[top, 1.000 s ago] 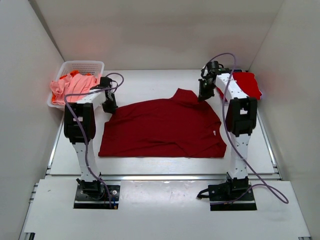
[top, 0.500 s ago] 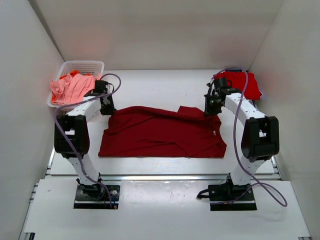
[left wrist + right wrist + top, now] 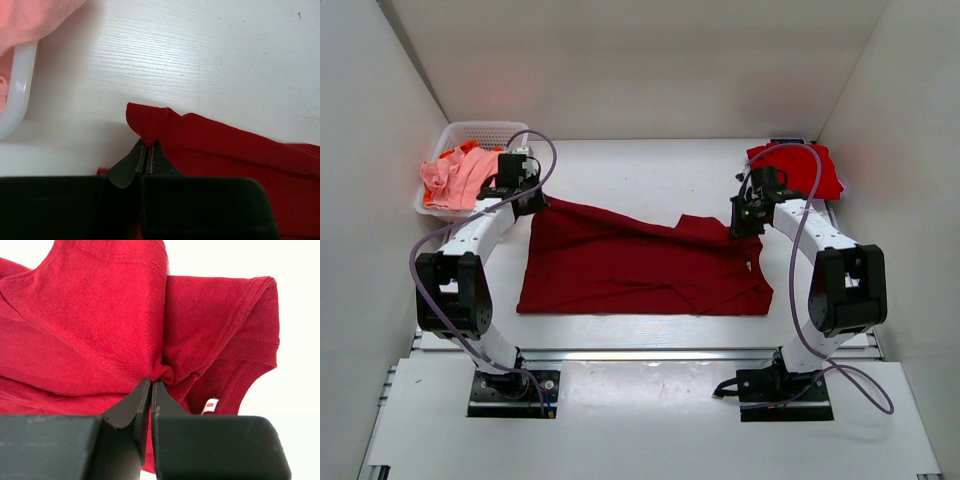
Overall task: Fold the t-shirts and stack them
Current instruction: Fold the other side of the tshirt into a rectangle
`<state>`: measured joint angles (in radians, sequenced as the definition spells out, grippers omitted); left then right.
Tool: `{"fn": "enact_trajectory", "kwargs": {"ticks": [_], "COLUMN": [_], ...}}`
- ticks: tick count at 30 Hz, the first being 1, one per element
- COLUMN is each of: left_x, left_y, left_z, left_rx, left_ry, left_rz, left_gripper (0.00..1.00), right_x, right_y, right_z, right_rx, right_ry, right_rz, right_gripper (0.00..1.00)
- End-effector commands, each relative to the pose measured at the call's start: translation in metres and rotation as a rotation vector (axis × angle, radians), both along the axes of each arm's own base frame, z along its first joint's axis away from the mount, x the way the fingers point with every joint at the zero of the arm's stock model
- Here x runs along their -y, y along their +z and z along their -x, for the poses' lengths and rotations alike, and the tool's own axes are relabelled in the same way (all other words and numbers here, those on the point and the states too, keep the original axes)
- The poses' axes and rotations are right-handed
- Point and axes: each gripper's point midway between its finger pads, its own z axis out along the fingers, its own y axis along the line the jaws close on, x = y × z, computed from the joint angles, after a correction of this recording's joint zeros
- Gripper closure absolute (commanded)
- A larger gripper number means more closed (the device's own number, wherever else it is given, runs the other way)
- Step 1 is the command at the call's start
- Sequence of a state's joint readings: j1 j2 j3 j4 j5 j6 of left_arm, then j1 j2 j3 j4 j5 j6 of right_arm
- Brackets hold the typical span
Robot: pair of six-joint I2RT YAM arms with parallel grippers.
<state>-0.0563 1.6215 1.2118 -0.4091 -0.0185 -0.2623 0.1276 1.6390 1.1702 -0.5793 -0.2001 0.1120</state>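
Note:
A large dark maroon t-shirt [image 3: 640,268] lies spread on the white table, its far edge lifted and stretched between both grippers. My left gripper [image 3: 527,198] is shut on the shirt's far left corner [image 3: 147,122], next to the basket. My right gripper [image 3: 740,228] is shut on bunched cloth near the collar and right sleeve [image 3: 165,371]; a white neck label [image 3: 210,405] shows beside it. A bright red t-shirt [image 3: 800,168] lies folded at the far right. Salmon-pink [image 3: 450,178] and orange [image 3: 468,148] shirts fill the basket.
A white plastic lattice basket [image 3: 490,130] stands at the far left; its rim [image 3: 17,95] shows close to my left gripper. White walls close in the table on three sides.
My left gripper has risen with the shirt's corner, pulling the far edge taut. My right gripper has come nearer with the collar, folding the shirt's top edge over.

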Motion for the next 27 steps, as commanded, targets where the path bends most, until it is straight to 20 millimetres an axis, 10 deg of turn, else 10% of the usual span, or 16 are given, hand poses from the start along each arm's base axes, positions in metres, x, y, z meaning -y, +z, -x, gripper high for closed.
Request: {"fn": "enact_trajectory", "kwargs": {"ticks": [1,7,27], "left_x": [0.002,0.002,-0.010], "left_y": [0.022,0.023,-0.006], "left_z": [-0.014,-0.027,0.045], "left_rx": [0.077,0.092,0.171], "left_ry": [-0.005,-0.006,0.035], "left_rz": [-0.013,-0.004,-0.116], "left_gripper": [1.00,1.00,0.77], "right_x": [0.002,0.003,0.003], "right_y": [0.017,0.016,0.004], "right_z": [-0.011,-0.009,0.034], "right_rx": [0.082,0.078,0.052], "right_ry": [-0.008,-0.010,-0.001], "right_rz": [-0.017,-0.026,-0.034], "right_gripper": [0.99,1.00,1.00]}}
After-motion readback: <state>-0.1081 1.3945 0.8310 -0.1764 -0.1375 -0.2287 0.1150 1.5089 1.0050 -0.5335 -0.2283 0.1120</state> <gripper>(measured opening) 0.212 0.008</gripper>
